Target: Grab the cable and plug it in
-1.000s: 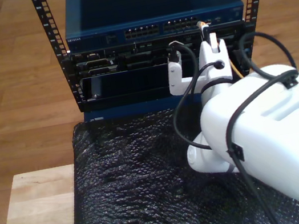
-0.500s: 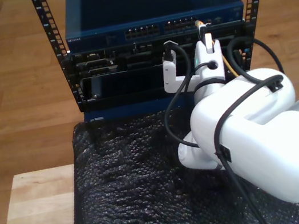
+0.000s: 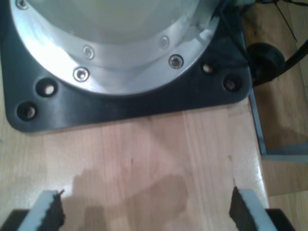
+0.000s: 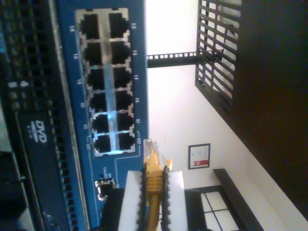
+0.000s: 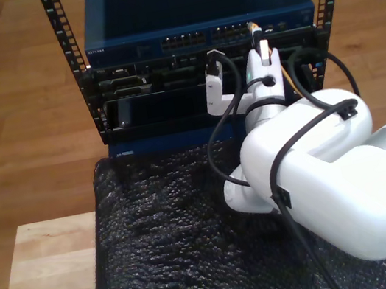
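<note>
the second claw (image 4: 153, 199) is clamped on the cable (image 4: 153, 185), pinched between its ridged white pads, with the clear plastic plug (image 4: 150, 147) poking out just beside the blue switch (image 4: 137, 82) and its two columns of dark ports. in the exterior view the plug (image 5: 255, 28) sits at the switch's (image 5: 200, 37) front, over crinkly black bubble wrap (image 5: 166, 246). the first claw (image 3: 144, 211) is spread wide over a smooth wooden counter (image 3: 144, 159), near a black base plate (image 3: 130, 103).

"DVD" logo on black drive panel (image 4: 33, 139), port numbers on blue switch (image 4: 103, 82) too small to read
</note>
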Available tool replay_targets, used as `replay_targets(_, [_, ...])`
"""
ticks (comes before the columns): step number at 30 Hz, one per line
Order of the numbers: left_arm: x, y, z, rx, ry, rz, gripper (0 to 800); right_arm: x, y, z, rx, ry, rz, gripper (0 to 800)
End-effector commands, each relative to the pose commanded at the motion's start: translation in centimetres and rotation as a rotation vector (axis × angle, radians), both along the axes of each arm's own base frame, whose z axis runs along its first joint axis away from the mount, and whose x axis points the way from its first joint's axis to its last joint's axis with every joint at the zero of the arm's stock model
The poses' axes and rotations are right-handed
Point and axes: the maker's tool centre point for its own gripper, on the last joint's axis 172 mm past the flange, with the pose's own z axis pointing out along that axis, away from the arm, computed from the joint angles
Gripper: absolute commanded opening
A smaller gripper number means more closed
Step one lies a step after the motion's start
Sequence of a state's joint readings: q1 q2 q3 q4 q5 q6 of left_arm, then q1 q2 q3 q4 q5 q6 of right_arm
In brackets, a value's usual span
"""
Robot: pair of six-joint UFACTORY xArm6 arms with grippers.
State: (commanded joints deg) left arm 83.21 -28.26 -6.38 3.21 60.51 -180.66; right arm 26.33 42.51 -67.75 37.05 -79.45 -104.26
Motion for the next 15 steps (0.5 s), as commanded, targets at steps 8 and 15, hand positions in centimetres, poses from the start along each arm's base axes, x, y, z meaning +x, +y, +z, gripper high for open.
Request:
replay_targets(8, [0.00, 0.00, 0.00, 0.000, 0.000, 0.000, 800, 0.07, -0.46, -0.75, -0.013, 0.013, -0.021, 0])
replay_targets(15, [0.00, 0.00, 0.00, 0.000, 0.000, 0.000, 800, 0.20, -0.43, -0.88, -0.011, 0.013, -0.022, 0])
